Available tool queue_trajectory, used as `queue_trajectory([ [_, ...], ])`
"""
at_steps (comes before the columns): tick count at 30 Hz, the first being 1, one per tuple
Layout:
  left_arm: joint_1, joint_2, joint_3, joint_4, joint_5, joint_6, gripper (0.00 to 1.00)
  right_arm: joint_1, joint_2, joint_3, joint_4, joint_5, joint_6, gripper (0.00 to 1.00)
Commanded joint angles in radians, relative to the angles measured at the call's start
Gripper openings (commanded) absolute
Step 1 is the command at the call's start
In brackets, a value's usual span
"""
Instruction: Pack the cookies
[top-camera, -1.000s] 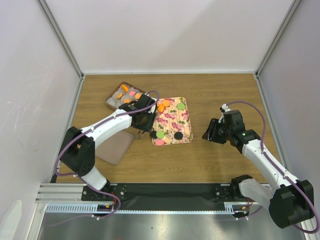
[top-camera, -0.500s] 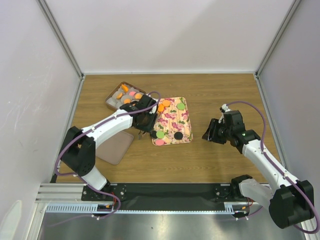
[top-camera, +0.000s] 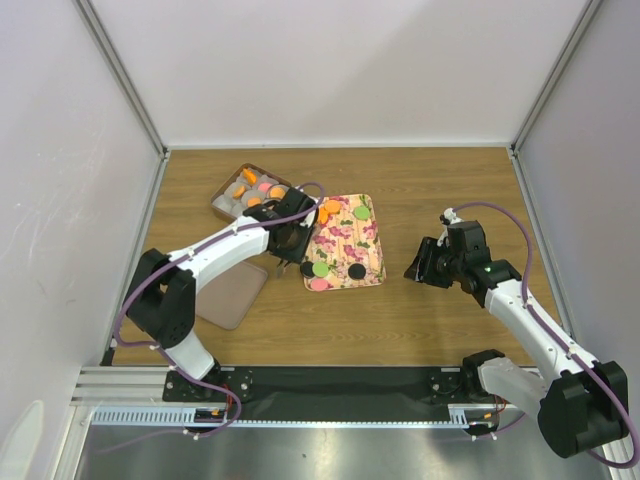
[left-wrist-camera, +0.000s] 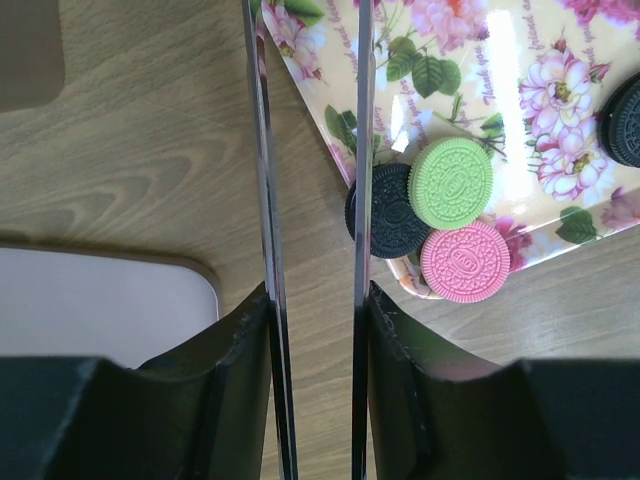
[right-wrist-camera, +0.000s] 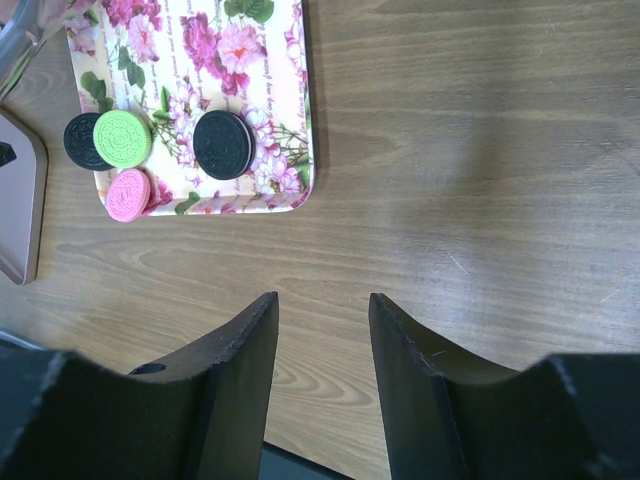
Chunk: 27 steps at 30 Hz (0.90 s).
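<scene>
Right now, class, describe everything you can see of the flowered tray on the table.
The tray is a rectangle with rounded corners and a low raised rim, glossy, cream with pink flowers, green leaves and fine script. It lies flat on the wooden table, slightly turned. At its near end sit green, pink and black cookies; at the far end orange ones and a green one. The left gripper hangs by its left edge.

A wood-grain table (top-camera: 430, 180) is enclosed by plain white walls (top-camera: 340, 70) on the left, right and far sides, joined by aluminium corner posts (top-camera: 121, 75), under soft, even light.
</scene>
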Motion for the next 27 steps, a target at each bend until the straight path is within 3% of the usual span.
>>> queue_trajectory([
  [1,-0.006,-0.04,0.053,0.0,-0.023,0.023,0.39,0.0,-0.022,0.005,0.027,-0.013,-0.011,0.47],
  [16,0.011,-0.172,0.076,-0.06,-0.074,0.018,0.39,0.0,-0.03,0.011,0.021,-0.025,-0.012,0.47],
  [27,0.256,-0.237,0.085,-0.111,-0.072,0.03,0.39,0.0,-0.026,0.006,0.036,-0.078,-0.011,0.48],
])
